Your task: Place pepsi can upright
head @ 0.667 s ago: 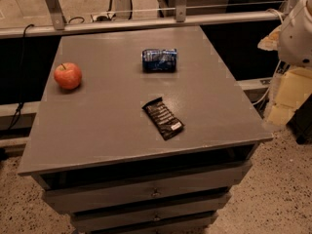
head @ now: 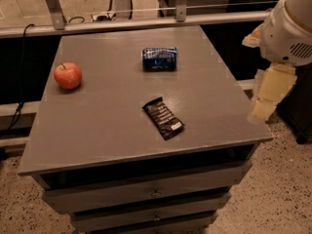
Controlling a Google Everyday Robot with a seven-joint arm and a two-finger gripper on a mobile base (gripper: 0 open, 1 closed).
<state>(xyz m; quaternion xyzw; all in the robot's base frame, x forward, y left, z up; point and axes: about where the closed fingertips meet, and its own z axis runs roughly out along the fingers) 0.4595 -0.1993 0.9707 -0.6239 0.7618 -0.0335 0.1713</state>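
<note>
The pepsi can (head: pixel 159 59) is blue with white markings and lies on its side on the grey table top (head: pixel 112 116), toward the far middle. My gripper (head: pixel 267 95) hangs cream-coloured below the white arm housing (head: pixel 290 30) at the right edge of the view. It is beside the table's right edge, well to the right of the can and nearer to me, and holds nothing that I can see.
A red apple (head: pixel 68 75) sits at the table's left side. A flat black snack bar wrapper (head: pixel 163 118) lies near the middle front. The table has drawers (head: pixel 156 193) below. A metal rail (head: pixel 146 22) runs behind the table.
The arm and gripper have shifted slightly left, toward the table's right edge. The can, apple and wrapper have not moved.
</note>
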